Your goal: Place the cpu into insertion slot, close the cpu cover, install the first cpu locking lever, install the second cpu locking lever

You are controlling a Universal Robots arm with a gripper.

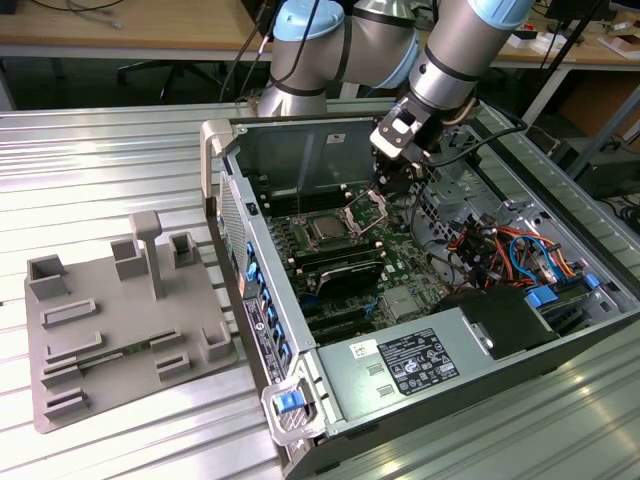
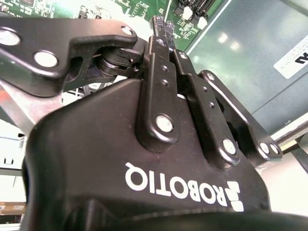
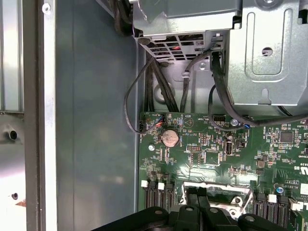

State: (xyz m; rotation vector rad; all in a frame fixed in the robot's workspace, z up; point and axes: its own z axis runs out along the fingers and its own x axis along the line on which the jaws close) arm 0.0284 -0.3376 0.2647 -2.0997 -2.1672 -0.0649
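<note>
– What's the count?
– One gripper [image 1: 383, 190], one cpu [image 1: 325, 232], one cover [image 1: 367, 207], one open case [image 1: 300, 420] (plus one grey tray [image 1: 120, 320] beside it).
– Where's the cpu?
– It lies in the slot [image 1: 342, 241]. The cover stands raised just beside it, with the gripper at its edge.
– And the fingers [image 2: 162, 36]?
– Drawn narrow, tips together. Whether they pinch the cover, I cannot tell.
– Surface? Room?
– A ribbed metal table [image 1: 120, 160], with wooden desks [image 1: 120, 40] behind.

White upside-down lettering [image 2: 183, 190] marks the gripper [image 2: 161, 31], and a printed label [image 1: 415, 362] tops the grey box [image 1: 340, 388].
</note>
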